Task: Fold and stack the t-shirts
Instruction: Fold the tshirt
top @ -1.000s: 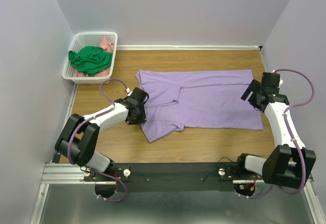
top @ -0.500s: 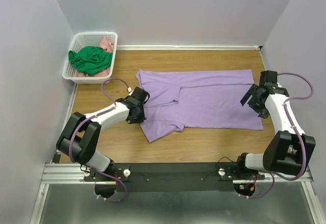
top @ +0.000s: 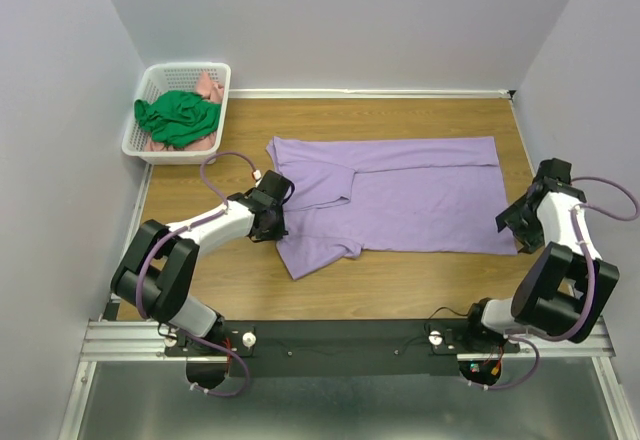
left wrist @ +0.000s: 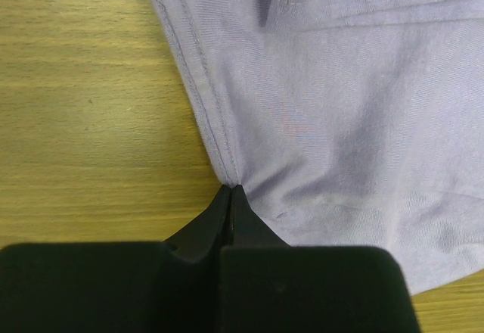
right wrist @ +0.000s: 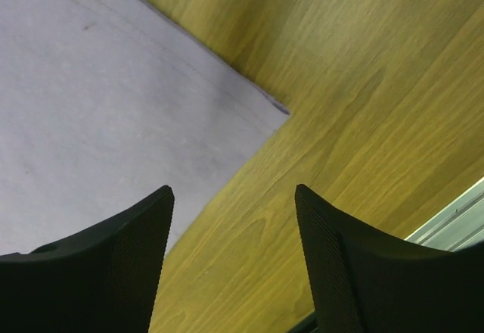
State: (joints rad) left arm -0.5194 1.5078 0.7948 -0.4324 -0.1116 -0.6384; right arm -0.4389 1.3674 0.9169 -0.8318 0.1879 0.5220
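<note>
The purple t-shirt [top: 400, 195] lies flat in the middle of the wooden surface [top: 400, 285]. Its long side runs from 9 o'clock to 3 o'clock in the top view. One part is folded over on the 9 o'clock half, and a flap of cloth sticks out toward 7 o'clock.

The left pincer [top: 268, 222] is at the shirt's 9 o'clock edge. In the left wrist view its two black tips [left wrist: 231, 197] are pressed together right on the stitched hem of the purple t-shirt [left wrist: 340, 83]. The cloth comes to a small point there, so the tips are pinching the hem. Bare wood [left wrist: 91, 121] shows on the 9 o'clock side of that hem.

The right pincer [top: 522, 222] is near the shirt's 4 o'clock corner, close to the edge of the surface. In the right wrist view its two fingers are spread wide apart [right wrist: 234, 219], with nothing between them. The shirt shows toward 10 o'clock and the wood [right wrist: 363, 121] toward 2 o'clock. The fingers do not touch the cloth.

At 10 o'clock from the purple shirt, well apart from it, a white basket [top: 165, 155] sits in the far corner. A crumpled green shirt [top: 178, 117] lies on top inside it. A pink shirt [top: 208, 88] shows under and behind the green one.
</note>
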